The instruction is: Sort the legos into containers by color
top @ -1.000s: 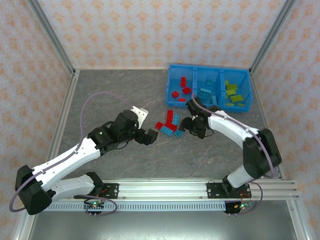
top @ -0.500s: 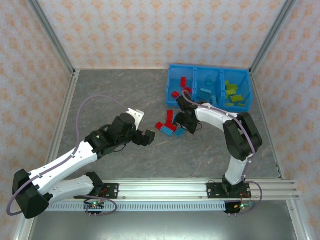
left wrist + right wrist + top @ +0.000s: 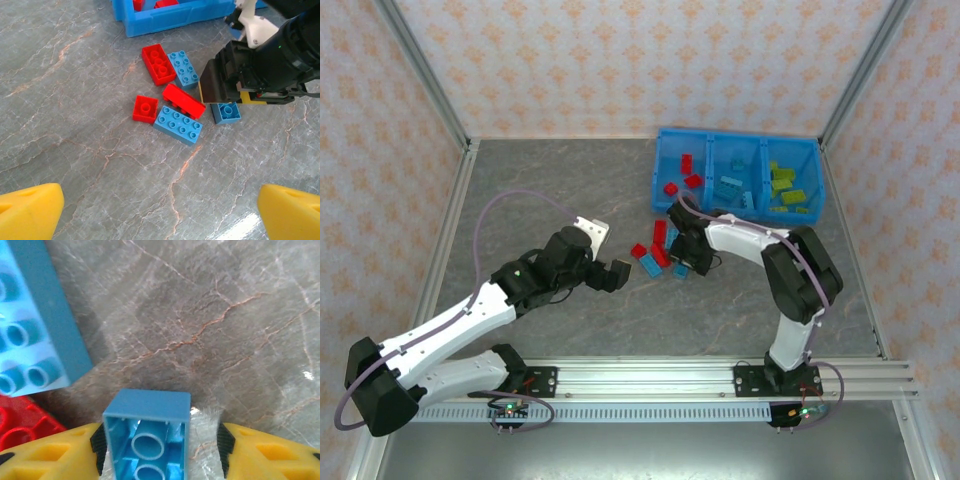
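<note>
Containers (image 3: 738, 133): legos (image 3: 682, 172) red left, blue middle, green right. Left fingers (image 3: 30, 210) wide, empty; right fingers (image 3: 260, 452) part-open astride blue lego (image 3: 147, 425).

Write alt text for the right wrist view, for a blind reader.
A small blue brick, hollow side toward the camera, sits between the right gripper's open yellow fingers. A longer blue brick and a red brick lie left of it on the grey table.

I see the bin (image 3: 662, 172) far right on the table (image 3: 540, 190), loose bricks (image 3: 659, 236) before its left end, right gripper (image 3: 680, 262) at them, left gripper (image 3: 622, 272) to their left.
</note>
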`<state>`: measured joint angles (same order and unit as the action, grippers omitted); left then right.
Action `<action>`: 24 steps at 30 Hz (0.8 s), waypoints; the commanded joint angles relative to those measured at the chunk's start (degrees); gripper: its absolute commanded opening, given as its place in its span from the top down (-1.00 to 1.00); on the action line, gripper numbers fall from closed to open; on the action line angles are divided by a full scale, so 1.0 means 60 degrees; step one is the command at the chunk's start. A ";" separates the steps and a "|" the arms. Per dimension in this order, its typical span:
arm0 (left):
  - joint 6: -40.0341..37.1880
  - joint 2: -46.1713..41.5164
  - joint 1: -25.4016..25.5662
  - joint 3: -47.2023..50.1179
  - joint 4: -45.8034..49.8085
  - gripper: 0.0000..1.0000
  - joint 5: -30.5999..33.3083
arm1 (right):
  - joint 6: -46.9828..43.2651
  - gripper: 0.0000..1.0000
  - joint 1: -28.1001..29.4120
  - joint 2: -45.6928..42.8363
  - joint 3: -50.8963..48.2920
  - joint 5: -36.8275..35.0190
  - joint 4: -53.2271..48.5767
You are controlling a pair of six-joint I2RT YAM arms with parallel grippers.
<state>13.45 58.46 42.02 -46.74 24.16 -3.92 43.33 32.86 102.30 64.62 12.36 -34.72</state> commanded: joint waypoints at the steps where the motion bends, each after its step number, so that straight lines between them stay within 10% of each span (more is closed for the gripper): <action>1: -0.0105 0.0083 0.0087 0.0077 -0.0277 -1.00 0.0265 | -0.0043 -0.26 0.0045 -0.0898 -0.0318 -0.0403 -0.0263; 14: -0.0144 0.0276 0.0087 0.0054 -0.0415 -1.00 -0.0009 | -0.0293 -0.01 0.0106 -0.0104 -0.0556 -0.0123 -0.0123; 19: -0.1805 0.0258 0.0288 0.0213 -0.0809 -1.00 -0.3412 | -0.0361 0.36 0.0116 -0.0543 -0.0901 -0.0472 -0.0110; 24: -0.2677 0.0450 0.1106 0.0127 -0.0812 -1.00 -0.4142 | -0.0557 0.52 0.0107 -0.1373 -0.1086 -0.0949 -0.0479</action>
<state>2.96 60.58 47.24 -46.28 21.32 -21.89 41.06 33.26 98.15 58.98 10.41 -34.87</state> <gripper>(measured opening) 0.998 0.310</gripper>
